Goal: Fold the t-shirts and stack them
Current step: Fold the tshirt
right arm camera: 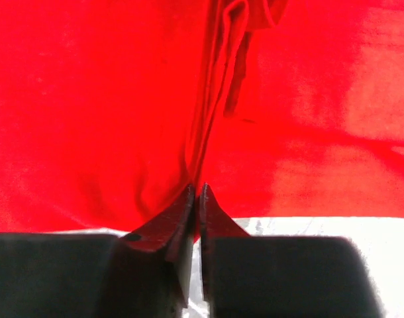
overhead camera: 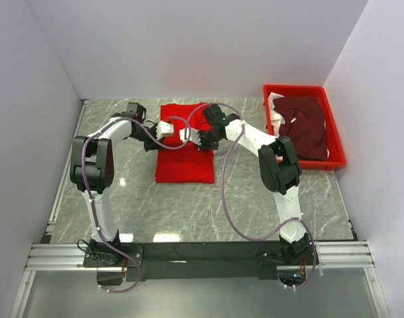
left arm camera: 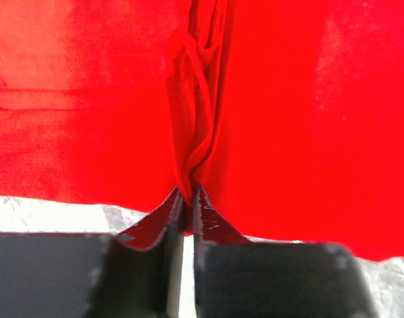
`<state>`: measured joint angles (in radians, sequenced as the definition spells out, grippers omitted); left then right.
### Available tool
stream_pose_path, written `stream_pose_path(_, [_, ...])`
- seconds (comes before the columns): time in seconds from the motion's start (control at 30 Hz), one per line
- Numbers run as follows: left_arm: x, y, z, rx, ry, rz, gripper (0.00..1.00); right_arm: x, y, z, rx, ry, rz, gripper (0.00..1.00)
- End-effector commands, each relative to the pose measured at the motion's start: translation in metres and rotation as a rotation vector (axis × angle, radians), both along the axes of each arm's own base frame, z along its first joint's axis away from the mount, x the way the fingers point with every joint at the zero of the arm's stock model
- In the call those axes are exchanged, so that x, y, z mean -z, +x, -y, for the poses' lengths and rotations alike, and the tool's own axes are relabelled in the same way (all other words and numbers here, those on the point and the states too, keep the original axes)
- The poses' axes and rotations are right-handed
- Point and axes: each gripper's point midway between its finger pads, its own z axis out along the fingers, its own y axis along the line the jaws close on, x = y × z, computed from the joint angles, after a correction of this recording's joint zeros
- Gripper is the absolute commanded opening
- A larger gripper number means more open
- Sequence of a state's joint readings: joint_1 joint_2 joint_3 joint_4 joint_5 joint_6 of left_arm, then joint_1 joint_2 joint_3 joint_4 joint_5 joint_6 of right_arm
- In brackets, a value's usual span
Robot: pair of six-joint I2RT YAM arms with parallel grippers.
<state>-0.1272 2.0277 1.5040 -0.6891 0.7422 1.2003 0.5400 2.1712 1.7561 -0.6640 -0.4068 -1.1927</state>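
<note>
red t-shirt (overhead camera: pixel 183 165): on the marble table (overhead camera: pixel 189 205), centre, towards the far side. Near part lies flat as a rough rectangle with straight left and right edges. Middle is partly hidden behind both grippers.
left gripper (left arm camera: pixel 186 192): over the shirt's left-middle, reaching in from the left. Fingers almost together, clamped on a ridge of red cloth. Wrist view shows the pinched fold running up and away from the fingertips.
right gripper (right arm camera: pixel 196 189): at the shirt's right edge, across from the left gripper, reaching in from the right. Fingers pressed nearly together on a thin fold of the same red cloth. Crease runs away from the tips towards the left gripper.
gripper spacing: near each other, not touching in the top view.
cloth at pinch points: bunched into narrow pleats, flat on either side. Marble shows past the shirt's side edges in both wrist views.
maroon t-shirt (overhead camera: pixel 306 126): crumpled in the red plastic tray (overhead camera: pixel 291 87), far right of the table, well apart from the red shirt.
white fabric (overhead camera: pixel 275 109): in the same tray, left side, touching the maroon cloth.
</note>
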Motion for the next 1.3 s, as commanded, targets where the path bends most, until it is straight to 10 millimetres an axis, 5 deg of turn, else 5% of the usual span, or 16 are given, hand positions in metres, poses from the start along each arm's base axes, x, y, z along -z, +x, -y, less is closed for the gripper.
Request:
stream_pose_path(0.0, [-0.006,0.022,-0.002,-0.071,-0.003,0.021,0.14,-0.013,0.032,-0.003,0.052,0.027,0.091,0.14])
stream_pose_path(0.03, [-0.006,0.026,-0.003,-0.094,-0.002,0.023,0.19,-0.017,0.036,-0.004,0.061,0.034,0.102,0.32])
stream_pose_path(0.13, [-0.018,0.037,-0.009,-0.187,-0.031,0.031,0.46,-0.033,0.048,-0.004,0.111,0.063,0.141,0.53])
stream_pose_path(0.27, [-0.053,0.033,-0.027,-0.274,-0.078,0.079,0.60,-0.065,0.047,0.008,0.195,0.098,0.165,0.59])
stream_pose_path(0.3, [-0.047,0.023,-0.030,-0.292,-0.081,0.060,0.64,-0.084,0.043,0.011,0.205,0.113,0.184,0.59])
stream_pose_path(0.37, [-0.068,0.008,-0.036,-0.303,-0.111,0.091,0.69,-0.082,0.022,0.020,0.221,0.101,0.130,0.59])
stream_pose_path(0.4, [-0.058,-0.010,-0.037,-0.298,-0.108,0.060,0.74,-0.098,0.009,0.021,0.210,0.128,0.127,0.59])
stream_pose_path(0.47, [-0.070,-0.035,-0.034,-0.227,-0.121,0.103,0.75,-0.082,-0.023,0.026,0.194,0.116,0.046,0.56])
stream_pose_path(0.5, [-0.052,-0.059,-0.032,-0.196,-0.119,0.064,0.75,-0.093,-0.039,0.021,0.166,0.151,0.043,0.56])
stream_pose_path(0.57, [-0.060,-0.083,-0.026,-0.137,-0.145,0.110,0.76,-0.067,-0.069,0.023,0.142,0.127,-0.007,0.53])
stream_pose_path(0.73, [-0.030,-0.136,-0.018,0.034,-0.111,0.167,0.73,-0.033,-0.126,0.014,0.062,0.101,-0.045,0.47])
stream_pose_path(0.87, [-0.010,-0.152,-0.012,0.118,-0.056,0.191,0.72,-0.011,-0.138,0.006,0.031,0.076,-0.031,0.45])
stream_pose_path(1.27, [0.017,-0.136,-0.005,0.162,0.039,0.203,0.68,0.027,-0.123,0.011,0.015,-0.048,0.015,0.43])
